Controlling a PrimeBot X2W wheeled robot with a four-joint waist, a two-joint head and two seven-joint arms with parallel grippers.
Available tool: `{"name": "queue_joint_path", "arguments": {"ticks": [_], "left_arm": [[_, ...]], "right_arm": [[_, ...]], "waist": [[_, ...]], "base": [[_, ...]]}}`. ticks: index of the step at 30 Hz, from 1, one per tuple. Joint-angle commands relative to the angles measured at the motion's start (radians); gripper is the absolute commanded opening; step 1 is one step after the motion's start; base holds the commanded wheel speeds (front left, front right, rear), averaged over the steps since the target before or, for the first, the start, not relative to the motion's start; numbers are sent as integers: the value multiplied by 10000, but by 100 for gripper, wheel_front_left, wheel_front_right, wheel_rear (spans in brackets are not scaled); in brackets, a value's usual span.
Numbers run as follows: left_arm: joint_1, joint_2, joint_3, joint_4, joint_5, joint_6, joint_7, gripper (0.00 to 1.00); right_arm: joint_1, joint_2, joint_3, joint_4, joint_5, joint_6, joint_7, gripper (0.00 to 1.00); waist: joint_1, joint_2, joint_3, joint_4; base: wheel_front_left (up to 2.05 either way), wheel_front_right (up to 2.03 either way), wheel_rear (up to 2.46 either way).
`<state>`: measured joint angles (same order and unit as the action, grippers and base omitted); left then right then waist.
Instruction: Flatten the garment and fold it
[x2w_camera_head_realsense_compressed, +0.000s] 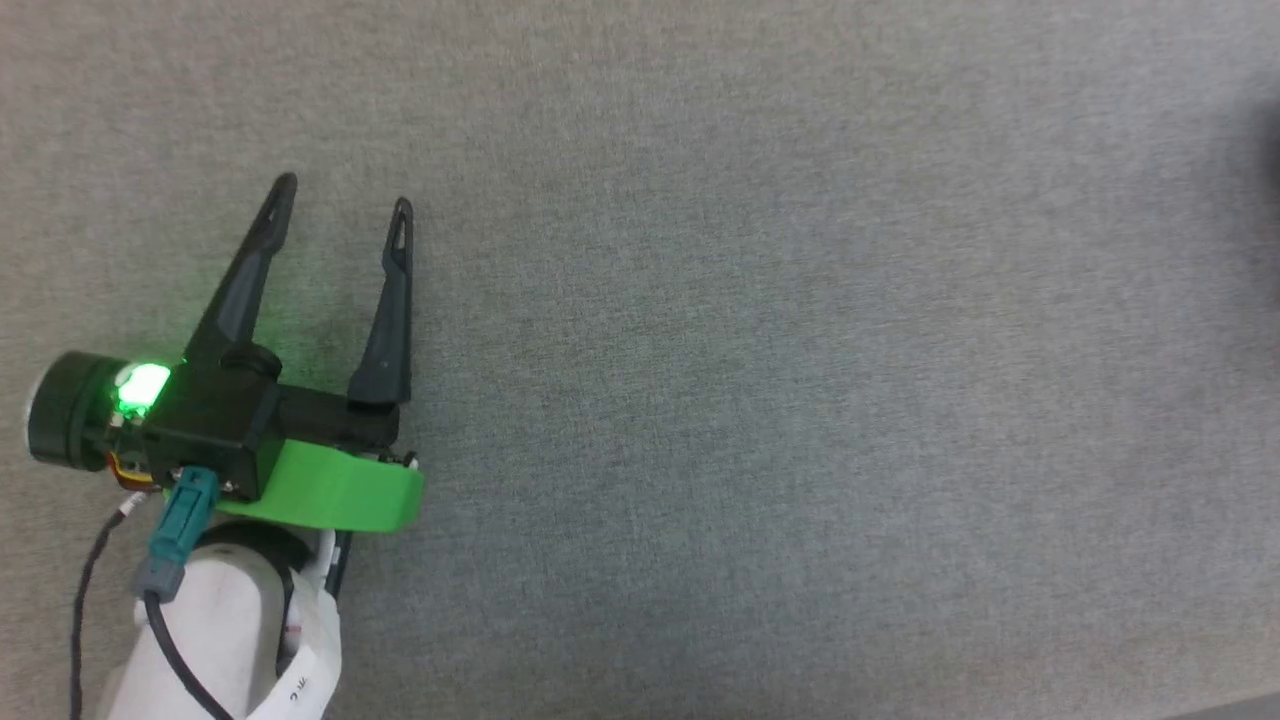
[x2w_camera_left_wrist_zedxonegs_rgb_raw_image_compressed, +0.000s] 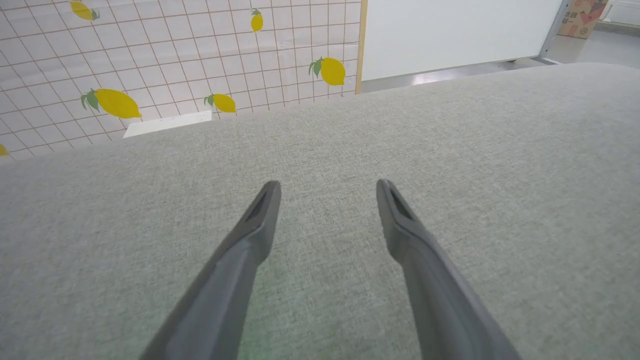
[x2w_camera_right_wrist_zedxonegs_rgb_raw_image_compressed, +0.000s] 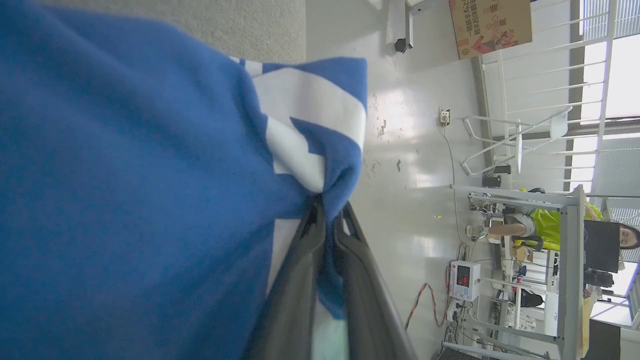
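The garment (x2w_camera_right_wrist_zedxonegs_rgb_raw_image_compressed: 125, 200) is seen in royal blue, crossed by broad white bands. The desk (x2w_camera_head_realsense_compressed: 800, 350) is covered in a speckled grey weave. Black fingers (x2w_camera_head_realsense_compressed: 240, 290), a bright green collar (x2w_camera_head_realsense_compressed: 340, 490) and a glowing green light (x2w_camera_head_realsense_compressed: 143, 385) are shown on the left tool (x2w_camera_head_realsense_compressed: 343, 193). A white gridded wall (x2w_camera_left_wrist_zedxonegs_rgb_raw_image_compressed: 175, 50) is patterned with yellow, green-leaved lemons (x2w_camera_left_wrist_zedxonegs_rgb_raw_image_compressed: 117, 102).

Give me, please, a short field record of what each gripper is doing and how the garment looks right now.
left gripper: open, empty, over the grey fabric surface
right gripper: shut on the garment
garment state: blue with white patches, bunched at the pinch, not yet flattened
surface near left gripper: bare grey fabric
background: tiled panel with lemon prints; person seated at a desk
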<state>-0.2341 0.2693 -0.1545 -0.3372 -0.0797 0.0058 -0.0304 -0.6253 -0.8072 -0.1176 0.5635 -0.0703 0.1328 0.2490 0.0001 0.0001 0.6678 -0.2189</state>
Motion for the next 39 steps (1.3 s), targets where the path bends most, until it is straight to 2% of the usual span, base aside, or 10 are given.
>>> {"name": "queue_joint_path", "arguments": {"ticks": [1,5,7,8,9,24,32,36,37,39], "left_arm": [[-248,120,7,-85,98,77,48,100],[-321,168,-11,-176,148,113,159,100],[-357,178,-29,-193,150,121,196,100],[-373,185,-33,-190,152,125,206,100],[-393,190,-34,-176,153,136,210,100],[-119,-475,13,1052,-194,745,-1009,100],[442,-982,64,1947,-785,940,-1580,100],[696,-1151,-13,2347,-1092,845,-1711,100],[892,-1258,14,2578,-1206,904,-1854,100],[1067,-1312,48,2700,-1296,929,-1948,100]], "right_arm": [[-297,117,-132,248,-143,-21,-117,0],[-626,391,-347,909,-437,-21,-301,7],[-766,504,-447,1196,-600,-21,-427,44],[-825,549,-476,1311,-669,-21,-501,89],[-904,602,-533,1467,-747,-21,-572,100],[-1067,1172,-795,3218,-513,-21,-2431,100],[-156,3154,-502,2530,734,-21,-4004,100],[814,4268,-162,1401,1168,-21,-4318,100],[1785,5019,-254,258,1451,-21,-4423,100],[2425,5455,-381,-600,1451,-21,-4380,100]], "waist": [[-1,-1,335,27],[-1,-1,472,-15],[-1,-1,500,-29],[-1,-1,503,-36],[-1,-1,499,-45],[-1,-1,-1017,349],[-1,-1,-2378,778],[-1,-1,-3032,996],[-1,-1,-3567,1163],[-1,-1,-3932,1262]], "base": [[0,0,0],[0,0,0],[0,0,0],[0,0,0],[0,0,0],[0,0,0],[0,0,0],[0,0,0],[0,0,0],[0,0,0]]}}
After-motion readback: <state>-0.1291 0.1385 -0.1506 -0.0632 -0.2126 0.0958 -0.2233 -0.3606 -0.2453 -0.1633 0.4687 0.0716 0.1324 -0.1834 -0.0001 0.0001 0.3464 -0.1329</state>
